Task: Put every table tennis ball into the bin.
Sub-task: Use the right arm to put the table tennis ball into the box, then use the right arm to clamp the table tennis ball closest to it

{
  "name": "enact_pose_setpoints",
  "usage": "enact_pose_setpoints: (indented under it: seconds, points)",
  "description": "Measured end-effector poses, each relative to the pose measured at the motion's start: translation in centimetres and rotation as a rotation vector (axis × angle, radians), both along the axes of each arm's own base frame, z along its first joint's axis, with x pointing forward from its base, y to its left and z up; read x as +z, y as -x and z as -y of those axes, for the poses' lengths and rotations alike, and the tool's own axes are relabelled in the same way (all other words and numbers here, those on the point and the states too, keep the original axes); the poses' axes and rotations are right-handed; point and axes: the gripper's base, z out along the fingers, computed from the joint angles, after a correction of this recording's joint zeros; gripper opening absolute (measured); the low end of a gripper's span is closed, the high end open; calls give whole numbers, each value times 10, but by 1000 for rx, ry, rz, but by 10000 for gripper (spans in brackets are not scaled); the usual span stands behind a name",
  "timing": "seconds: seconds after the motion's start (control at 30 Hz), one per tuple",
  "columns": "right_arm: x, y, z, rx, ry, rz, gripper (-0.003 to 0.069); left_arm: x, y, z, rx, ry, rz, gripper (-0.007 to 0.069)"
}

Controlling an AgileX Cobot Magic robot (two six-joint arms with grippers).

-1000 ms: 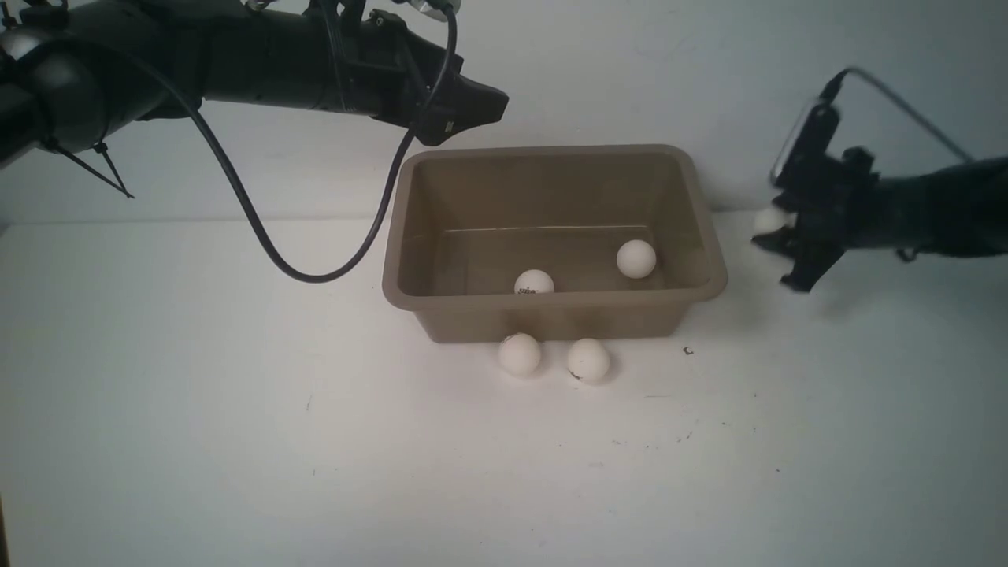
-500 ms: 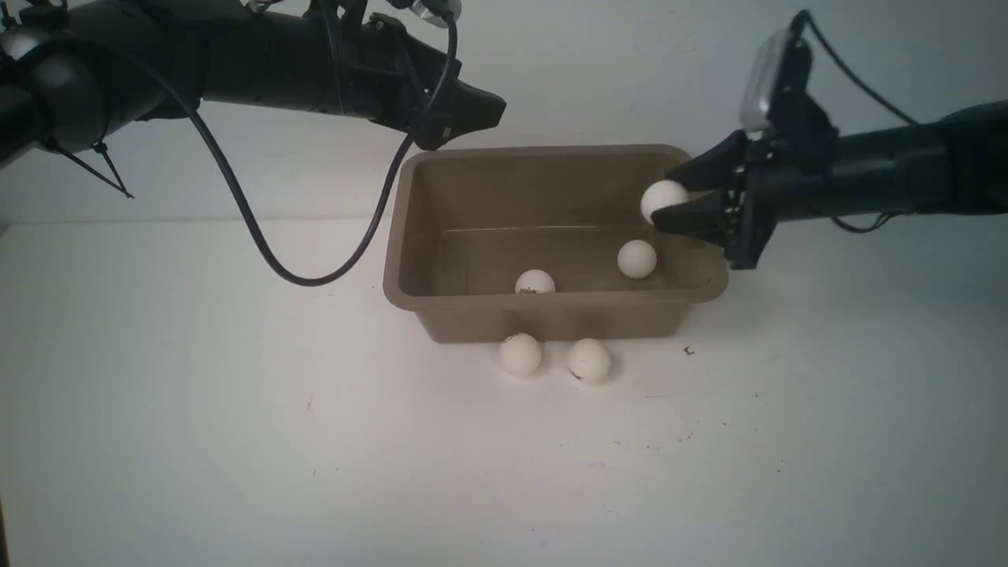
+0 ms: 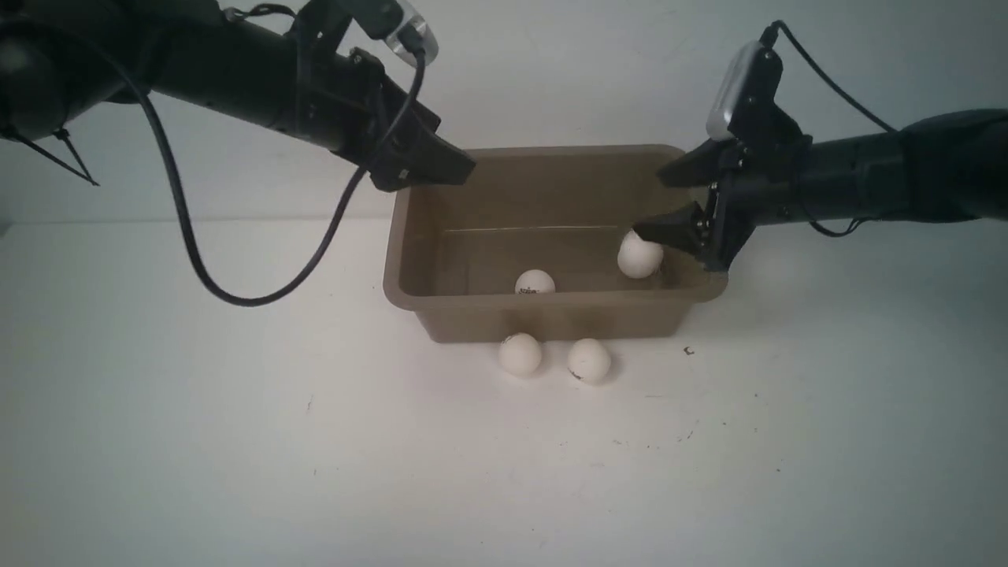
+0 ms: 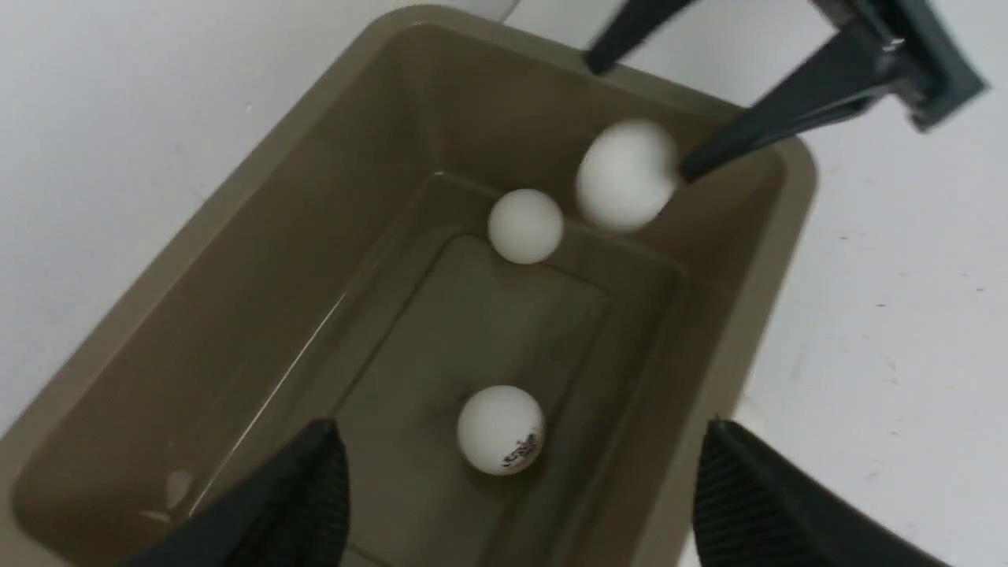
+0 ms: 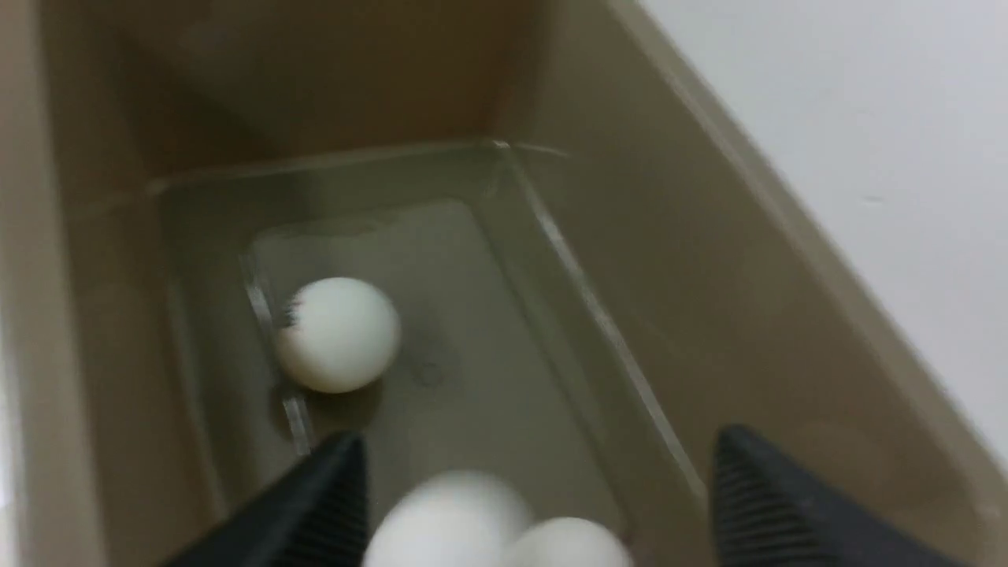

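Note:
The taupe bin stands mid-table. A logo ball lies on its floor, and it also shows in the left wrist view. My right gripper is open over the bin's right end. A blurred ball is loose just below its fingers, beside a resting ball. In the front view these two overlap. Two more balls lie on the table against the bin's front wall. My left gripper is open and empty over the bin's left end.
The white table runs wide on both sides of the bin and in front of it. A pale wall stands close behind the bin. The left arm's black cable hangs in a loop left of the bin.
My right gripper swung in from the right with a ball, reached over the bin's right end and opened; the ball dropped from its jaws. My left arm shifted left and lower.

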Motion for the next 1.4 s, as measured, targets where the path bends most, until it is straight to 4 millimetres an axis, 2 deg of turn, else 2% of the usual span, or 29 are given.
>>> enact_pose_setpoints:
  seconds: [0.07,0.13,0.2,0.3,0.4,0.6,0.77,0.9,0.97,1.0,1.1,1.2,1.27,1.33,1.37,1.4]
  points:
    - [13,1,2,-24,5,34,621,7,5,-3,-8,-8,5,528]
    - [34,5,5,-44,6,86,632,14,8,-11,5,-22,12,507]
    - [52,9,9,-64,7,130,627,19,9,-18,21,-33,21,486]
    - [90,19,23,-118,11,223,598,29,12,-32,60,-52,58,439]
    - [120,30,39,-162,8,291,570,40,10,-46,135,-62,128,408]
    - [154,49,57,-219,-52,313,540,54,-1,-62,296,9,237,395]
    - [171,62,57,-230,-129,289,538,69,-11,-65,430,170,322,395]
    - [181,70,56,-243,-176,267,537,73,-11,-64,438,224,322,395]
    - [188,76,56,-248,-182,269,537,72,-8,-61,396,228,301,395]
    - [197,86,56,-252,-173,279,537,70,-1,-55,312,225,247,395]
    - [209,97,57,-256,-155,292,537,66,9,-42,198,217,162,395]
    - [215,106,57,-257,-143,293,537,60,20,-20,93,174,93,395]
    - [215,107,57,-257,-133,287,537,50,27,-4,33,119,54,395]
    - [212,107,58,-260,-111,272,537,33,37,20,-33,42,-3,395]
    - [210,107,58,-259,-106,266,537,28,39,24,-42,22,-17,395]
    - [208,107,58,-258,-100,256,537,14,46,37,-78,-27,-46,395]
